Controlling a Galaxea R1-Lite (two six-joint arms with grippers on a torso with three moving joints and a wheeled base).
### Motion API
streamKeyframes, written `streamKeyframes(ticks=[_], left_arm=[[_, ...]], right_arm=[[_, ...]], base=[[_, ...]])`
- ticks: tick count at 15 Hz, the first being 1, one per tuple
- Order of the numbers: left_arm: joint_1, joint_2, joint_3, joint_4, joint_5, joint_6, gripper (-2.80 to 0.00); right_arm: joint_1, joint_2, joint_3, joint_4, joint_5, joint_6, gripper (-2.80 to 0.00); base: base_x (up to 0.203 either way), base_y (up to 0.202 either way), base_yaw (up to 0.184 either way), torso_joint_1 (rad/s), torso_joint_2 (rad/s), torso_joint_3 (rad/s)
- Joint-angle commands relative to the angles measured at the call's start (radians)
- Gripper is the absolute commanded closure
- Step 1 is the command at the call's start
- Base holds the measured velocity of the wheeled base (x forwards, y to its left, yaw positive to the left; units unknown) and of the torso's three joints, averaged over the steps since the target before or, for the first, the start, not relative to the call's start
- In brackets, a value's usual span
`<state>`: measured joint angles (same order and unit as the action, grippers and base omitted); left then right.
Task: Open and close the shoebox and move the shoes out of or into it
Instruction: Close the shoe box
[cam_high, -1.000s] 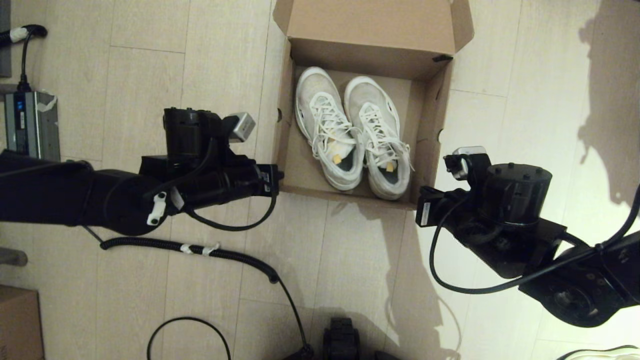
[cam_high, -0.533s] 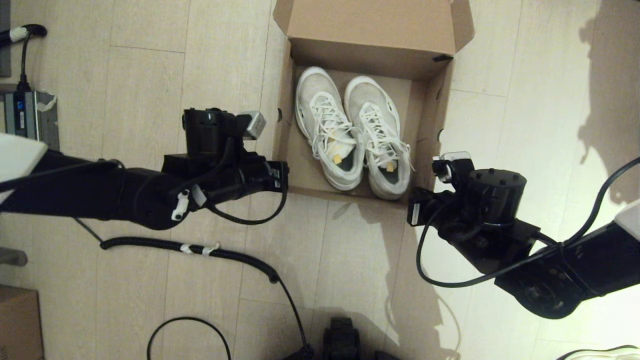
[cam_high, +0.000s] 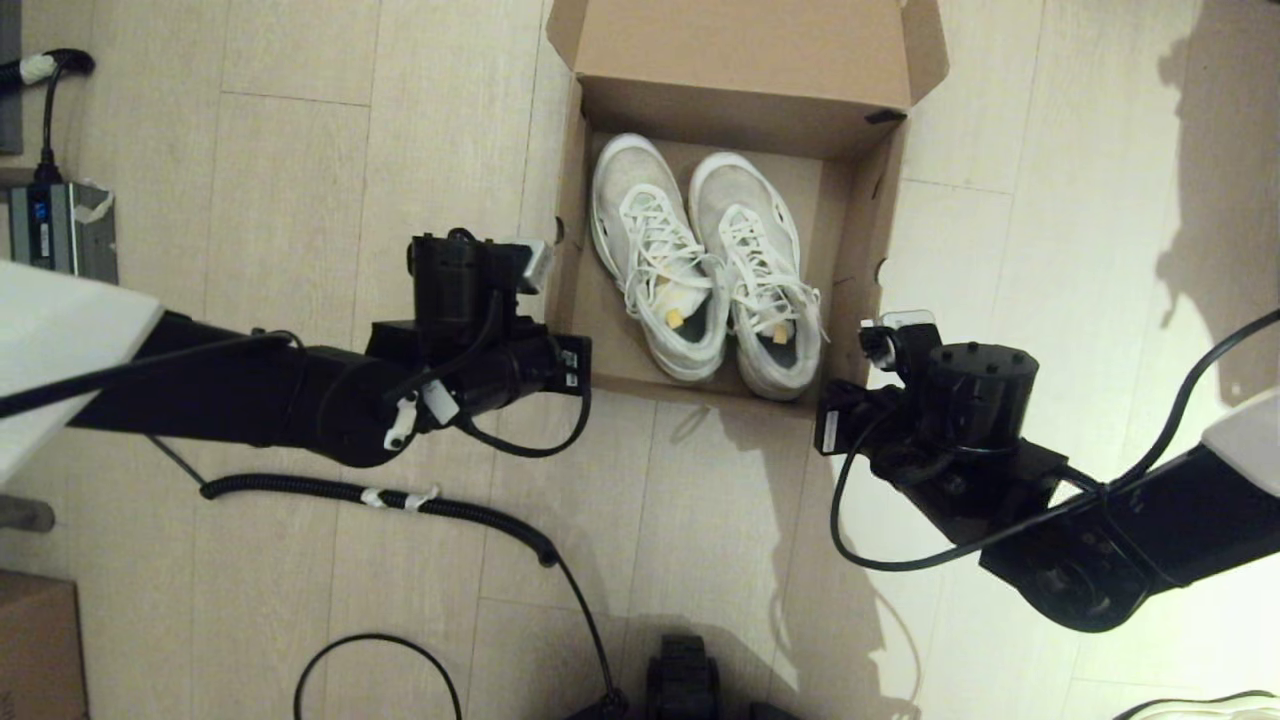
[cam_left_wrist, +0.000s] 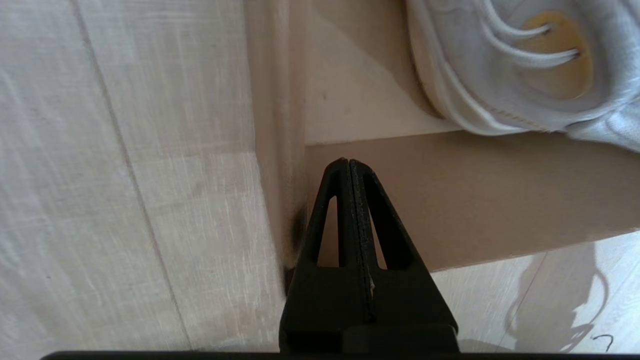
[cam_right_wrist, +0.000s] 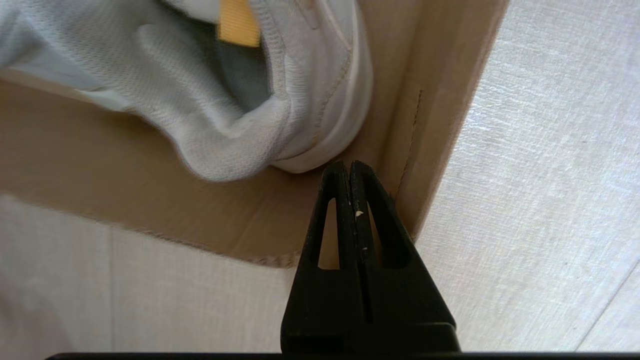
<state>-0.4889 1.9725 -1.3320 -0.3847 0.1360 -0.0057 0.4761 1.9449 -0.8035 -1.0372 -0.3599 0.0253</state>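
The brown shoebox (cam_high: 862, 250) stands open on the floor, its lid (cam_high: 740, 45) folded back at the far side. Inside lie both white sneakers side by side, the left one (cam_high: 650, 260) and the right one (cam_high: 762, 285), heels toward me. My left gripper (cam_left_wrist: 348, 165) is shut and empty, its tip over the box's near left corner (cam_left_wrist: 475, 190), close to the left sneaker's heel (cam_left_wrist: 500, 75). My right gripper (cam_right_wrist: 348, 165) is also shut and empty, hanging over the near right corner (cam_right_wrist: 435, 125) just beside the right sneaker's heel (cam_right_wrist: 240, 125).
A grey power unit (cam_high: 60, 245) sits at the far left. A black corrugated cable (cam_high: 450, 510) crosses the floor in front of me. A small plain carton (cam_high: 35, 640) is at the lower left, and a pale shoe with a dark rim (cam_high: 1200, 705) peeks in at the lower right.
The left arm has moved right, up to the box's near left corner. The right arm has moved left, toward the near right corner. Box and shoes have not moved.
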Motion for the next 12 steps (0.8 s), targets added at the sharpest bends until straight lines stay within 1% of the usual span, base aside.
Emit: streamKeyframes(ticks=[1, 4, 7, 9, 12], left_arm=[[-0.01, 0.017, -0.01, -0.002, 0.002, 0.0, 0.0], [-0.022, 0.019, -0.013, -0.002, 0.004, 0.0, 0.0], [-0.024, 0.006, -0.008, 0.007, 0.006, 0.001, 0.0], [-0.035, -0.021, 0.016, 0.029, 0.016, 0.001, 0.0], [-0.04, -0.064, 0.105, 0.038, 0.045, 0.001, 0.0]], right_arm=[[-0.009, 0.023, -0.014, -0.007, -0.015, -0.002, 0.0], [-0.021, 0.064, -0.037, -0.064, -0.031, -0.022, 0.0], [-0.016, 0.064, -0.019, -0.066, -0.033, -0.04, 0.0], [-0.014, 0.049, 0.001, -0.066, -0.033, -0.045, 0.0], [-0.004, -0.003, 0.09, -0.066, -0.031, -0.051, 0.0]], base=[[0.0, 0.0, 0.0, 0.0, 0.0, 0.0], [0.0, 0.0, 0.0, 0.0, 0.0, 0.0], [0.0, 0.0, 0.0, 0.0, 0.0, 0.0], [0.0, 0.0, 0.0, 0.0, 0.0, 0.0], [0.0, 0.0, 0.0, 0.0, 0.0, 0.0]])
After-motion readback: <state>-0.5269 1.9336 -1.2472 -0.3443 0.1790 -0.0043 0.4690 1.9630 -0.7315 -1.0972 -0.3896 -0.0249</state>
